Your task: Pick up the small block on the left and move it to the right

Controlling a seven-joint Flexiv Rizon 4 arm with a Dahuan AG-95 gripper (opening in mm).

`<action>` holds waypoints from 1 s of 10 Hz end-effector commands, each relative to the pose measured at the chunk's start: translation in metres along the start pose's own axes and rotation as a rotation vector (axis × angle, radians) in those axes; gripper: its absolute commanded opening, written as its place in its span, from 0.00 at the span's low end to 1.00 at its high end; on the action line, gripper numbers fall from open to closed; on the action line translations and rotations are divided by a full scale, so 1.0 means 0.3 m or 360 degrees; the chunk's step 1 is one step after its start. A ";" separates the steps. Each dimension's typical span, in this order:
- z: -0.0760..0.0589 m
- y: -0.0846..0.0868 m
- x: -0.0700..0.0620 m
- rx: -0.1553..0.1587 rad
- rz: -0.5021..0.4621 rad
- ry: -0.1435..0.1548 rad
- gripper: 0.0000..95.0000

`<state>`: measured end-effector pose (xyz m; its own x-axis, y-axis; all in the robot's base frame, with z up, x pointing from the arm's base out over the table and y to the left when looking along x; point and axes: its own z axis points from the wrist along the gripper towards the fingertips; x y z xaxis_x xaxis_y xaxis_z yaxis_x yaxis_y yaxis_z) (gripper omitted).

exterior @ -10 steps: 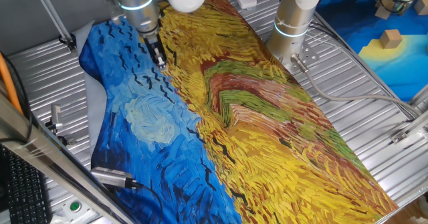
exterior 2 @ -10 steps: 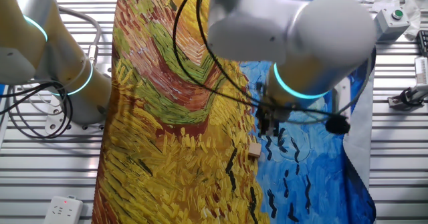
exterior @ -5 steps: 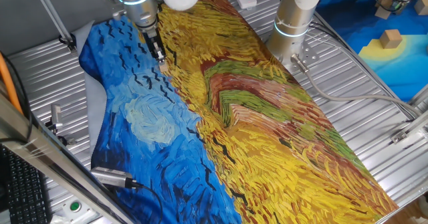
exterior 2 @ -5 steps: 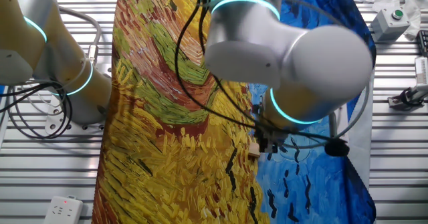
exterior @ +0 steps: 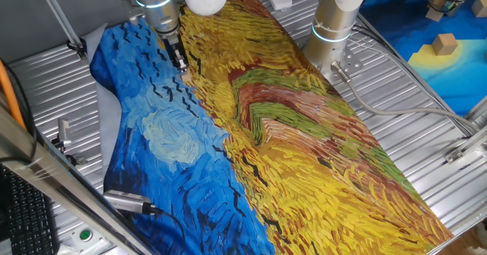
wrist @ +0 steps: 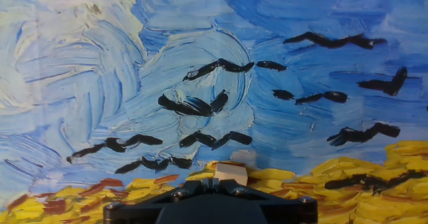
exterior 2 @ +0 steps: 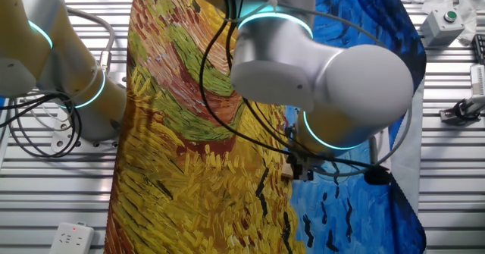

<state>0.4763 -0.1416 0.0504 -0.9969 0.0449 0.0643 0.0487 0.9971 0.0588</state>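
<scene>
The hand (exterior: 181, 63) hangs low over the small tan wooden block (wrist: 226, 172), which lies just under its fingertips on the painted cloth covering the tabletop (exterior: 304, 171). It should open, descend straight and close evenly. Its fingers are shut. The hand view shows the block clearly; the fixed views show it too, partly hidden.

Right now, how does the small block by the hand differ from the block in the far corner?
The small block lies on the painted cloth where blue meets yellow; the far block sits on a separate blue-and-yellow sheet. The small block is right at the hand, partly hidden by it; the far block stands in the open, nothing touching it. Both look like pale wooden blocks.
</scene>
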 end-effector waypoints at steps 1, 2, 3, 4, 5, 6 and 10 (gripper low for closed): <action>-0.005 -0.007 0.000 0.0008 -0.0008 -0.0001 0.00; -0.006 -0.019 -0.005 0.0007 -0.0019 -0.0004 0.00; -0.006 -0.025 -0.006 0.0007 -0.0021 -0.0005 0.00; -0.009 -0.037 -0.005 0.0005 -0.0015 -0.0005 0.00; -0.010 -0.040 -0.004 0.0003 -0.0036 -0.0033 0.00; -0.007 -0.040 -0.008 0.0005 -0.0047 -0.0061 0.00; 0.000 -0.040 -0.017 0.0017 -0.0041 -0.0065 0.00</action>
<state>0.4794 -0.1539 0.0505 -0.9995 0.0243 0.0224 0.0253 0.9987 0.0447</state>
